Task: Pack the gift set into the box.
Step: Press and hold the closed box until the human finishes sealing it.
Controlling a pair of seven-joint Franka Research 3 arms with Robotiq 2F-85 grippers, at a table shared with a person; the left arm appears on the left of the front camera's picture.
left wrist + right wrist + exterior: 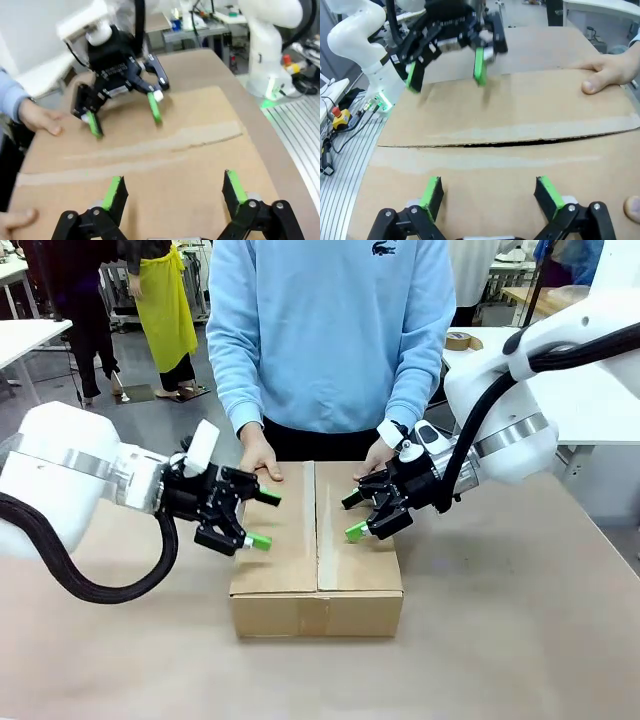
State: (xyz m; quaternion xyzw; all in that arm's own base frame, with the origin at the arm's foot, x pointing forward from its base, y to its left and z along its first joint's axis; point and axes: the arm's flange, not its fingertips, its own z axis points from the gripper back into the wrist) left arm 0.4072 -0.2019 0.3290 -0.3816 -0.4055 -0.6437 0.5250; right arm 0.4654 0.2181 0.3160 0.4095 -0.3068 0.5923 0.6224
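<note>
My left claw (264, 519) is spread wide and holds nothing. It hangs just over the left flap (288, 560) on top of the box (318, 615). My right claw (352, 517) is spread wide too, with nothing in it, just over the right flap (368, 562). I cannot tell if the green pads (258, 541) touch the cardboard.

The box sits on the brown table (520, 620), between my two arms. Its top flaps are folded down flat. In the right wrist view I see a thin dark crack (505, 144) where the two flaps meet, so the top is not sealed shut. The person's hand (258, 460) rests on the far edge of the left flap, and their other hand (380, 455) on the far edge of the right flap.

The flaps hide the inside, so I cannot see the gift set. I think it is in there, because the top is folded down. If so, the packing is nearly done. What is left, I think, is to press the flaps flat and tape over the crack.
</note>
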